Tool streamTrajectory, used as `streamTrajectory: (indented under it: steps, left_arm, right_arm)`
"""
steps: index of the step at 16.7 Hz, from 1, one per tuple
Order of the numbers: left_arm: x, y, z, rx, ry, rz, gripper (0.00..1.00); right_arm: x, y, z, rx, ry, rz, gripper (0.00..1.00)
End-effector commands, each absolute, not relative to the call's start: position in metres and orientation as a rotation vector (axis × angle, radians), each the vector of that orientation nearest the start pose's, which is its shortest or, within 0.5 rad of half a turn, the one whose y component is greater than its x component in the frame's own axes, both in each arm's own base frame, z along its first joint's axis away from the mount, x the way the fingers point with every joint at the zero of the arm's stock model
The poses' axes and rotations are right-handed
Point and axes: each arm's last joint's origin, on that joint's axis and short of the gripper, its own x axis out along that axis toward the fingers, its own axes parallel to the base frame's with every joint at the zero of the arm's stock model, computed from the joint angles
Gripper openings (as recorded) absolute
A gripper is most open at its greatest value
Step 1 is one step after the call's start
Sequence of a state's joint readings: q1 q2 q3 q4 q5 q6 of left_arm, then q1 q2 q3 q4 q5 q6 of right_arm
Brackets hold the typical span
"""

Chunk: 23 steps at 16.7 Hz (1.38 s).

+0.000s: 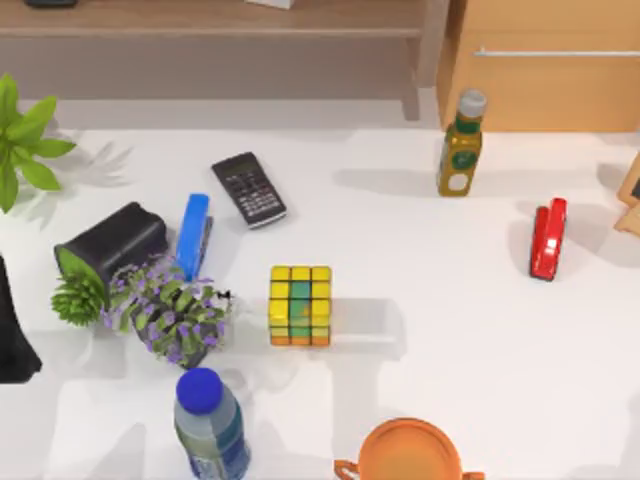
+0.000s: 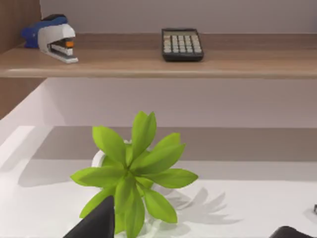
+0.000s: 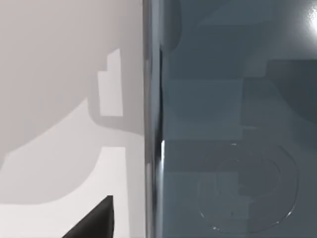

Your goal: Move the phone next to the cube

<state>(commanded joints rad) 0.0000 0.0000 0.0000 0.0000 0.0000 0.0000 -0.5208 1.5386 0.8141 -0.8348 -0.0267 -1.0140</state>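
Right gripper: the phone lies just beside one finger; I cannot tell if it holds anything. Risk: a slip on the glossy screen. The cube sits well apart, w/ a plant beside it.

My left arm is a plain matte black bulk; my fingertips are smooth black wedges, no markings.

Top view overhead, table; left wrist faces shelf; right wrist close above phone.
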Motion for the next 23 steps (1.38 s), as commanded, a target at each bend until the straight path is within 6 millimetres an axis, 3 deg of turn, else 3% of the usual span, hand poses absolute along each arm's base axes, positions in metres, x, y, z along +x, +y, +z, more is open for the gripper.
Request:
streamTrajectory:
  steps: [3, 9, 13, 23]
  left_arm:
    - [0.106, -0.001, 0.16, 0.0, 0.0, 0.0, 1.0]
    - [0.106, -0.001, 0.16, 0.0, 0.0, 0.0, 1.0]
    - [0.106, -0.001, 0.16, 0.0, 0.0, 0.0, 1.0]
    - [0.106, -0.001, 0.16, 0.0, 0.0, 0.0, 1.0]
  right_arm:
    - [0.21, -0.118, 0.143, -0.375, 1.51, 0.394, 1.0]
    - [0.211, -0.118, 0.109, -0.377, 1.508, 0.393, 1.0]
    - [0.211, -0.118, 0.107, -0.376, 1.509, 0.394, 1.0]
    - [0.211, -0.118, 0.107, -0.376, 1.509, 0.394, 0.25]
